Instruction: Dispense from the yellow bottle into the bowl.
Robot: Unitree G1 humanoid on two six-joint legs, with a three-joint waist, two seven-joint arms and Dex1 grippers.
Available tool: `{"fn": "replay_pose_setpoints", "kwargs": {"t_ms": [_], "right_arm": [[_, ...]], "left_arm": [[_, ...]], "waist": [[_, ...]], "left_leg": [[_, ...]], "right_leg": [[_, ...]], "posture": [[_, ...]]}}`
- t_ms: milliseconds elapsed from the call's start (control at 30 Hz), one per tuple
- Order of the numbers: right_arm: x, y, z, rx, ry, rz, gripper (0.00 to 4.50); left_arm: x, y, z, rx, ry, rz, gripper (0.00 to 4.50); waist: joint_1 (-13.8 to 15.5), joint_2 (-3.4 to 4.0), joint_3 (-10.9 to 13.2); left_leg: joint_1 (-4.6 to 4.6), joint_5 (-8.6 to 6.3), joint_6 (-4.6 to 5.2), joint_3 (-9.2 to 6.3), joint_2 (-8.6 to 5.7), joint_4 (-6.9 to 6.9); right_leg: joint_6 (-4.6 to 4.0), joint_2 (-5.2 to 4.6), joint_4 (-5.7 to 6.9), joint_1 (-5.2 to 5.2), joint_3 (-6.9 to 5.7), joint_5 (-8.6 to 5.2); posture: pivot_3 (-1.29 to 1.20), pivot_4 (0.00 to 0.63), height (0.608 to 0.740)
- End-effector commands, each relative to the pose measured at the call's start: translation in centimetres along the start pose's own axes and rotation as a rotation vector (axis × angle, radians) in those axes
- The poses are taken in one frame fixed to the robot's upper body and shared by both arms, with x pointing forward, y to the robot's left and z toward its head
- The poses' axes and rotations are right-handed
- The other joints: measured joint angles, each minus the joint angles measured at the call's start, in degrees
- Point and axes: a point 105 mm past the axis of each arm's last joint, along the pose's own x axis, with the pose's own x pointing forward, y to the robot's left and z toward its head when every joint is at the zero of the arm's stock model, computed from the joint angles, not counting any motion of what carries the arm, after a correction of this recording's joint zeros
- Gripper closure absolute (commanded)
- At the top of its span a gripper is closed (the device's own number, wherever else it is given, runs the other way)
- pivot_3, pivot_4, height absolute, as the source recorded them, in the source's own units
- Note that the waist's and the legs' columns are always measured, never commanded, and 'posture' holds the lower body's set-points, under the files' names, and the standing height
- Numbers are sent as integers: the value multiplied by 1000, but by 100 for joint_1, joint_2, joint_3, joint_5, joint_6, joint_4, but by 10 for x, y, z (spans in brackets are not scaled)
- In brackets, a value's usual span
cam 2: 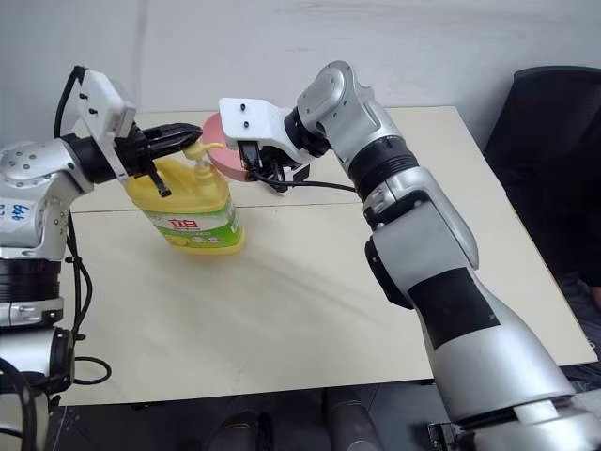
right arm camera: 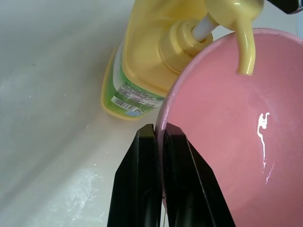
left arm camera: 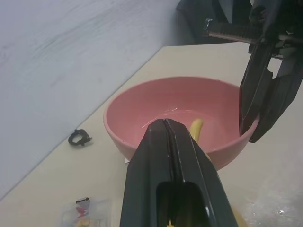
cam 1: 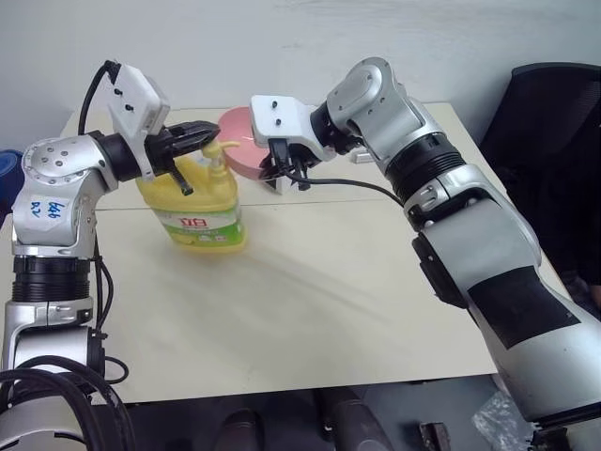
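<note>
The yellow bottle point(cam 1: 199, 205) stands upright on the table's left side, its label facing me. My left gripper point(cam 1: 202, 134) is shut and lies level on top of the bottle's pump head point(cam 2: 199, 148). My right gripper point(right arm camera: 160, 130) is shut on the rim of the pink bowl point(right arm camera: 236, 151), holding it tilted and raised beside the bottle. The pump spout point(right arm camera: 246, 52) hangs over the inside of the bowl, where a thin streak of liquid point(right arm camera: 262, 125) shows. In the left wrist view the bowl point(left arm camera: 180, 101) lies just beyond my shut fingers point(left arm camera: 156, 156).
The beige table point(cam 1: 310, 301) has a seam running across it behind the bottle. A black chair point(cam 1: 554, 141) stands at the right. A small black ring point(left arm camera: 79, 137) and a small packet point(left arm camera: 81, 211) lie on the table by the wall.
</note>
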Motion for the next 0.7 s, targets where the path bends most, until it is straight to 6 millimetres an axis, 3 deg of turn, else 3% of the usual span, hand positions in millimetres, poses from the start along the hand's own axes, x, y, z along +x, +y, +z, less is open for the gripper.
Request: {"fn": "replay_pose_setpoints", "kwargs": {"t_ms": [33,700], "right_arm": [[-5,-5,23,-71,-42,-3,4500],[0,-1,27,-69,-58,34,4500]], "left_arm": [[8,-19,-36,47,145,-73,4494],[16,-55,-93,244,328,-211,4494]], "waist": [[5,0,-1],[8,58,-42]], "left_leg": [[1,-1,1,0,-1,1],[24,-5,9,0,-5,9]], "right_leg": [[0,0,1,1,0,0],[0,-2,11,22,1,0]], "posture": [[0,150,740],[0,150,740]]}}
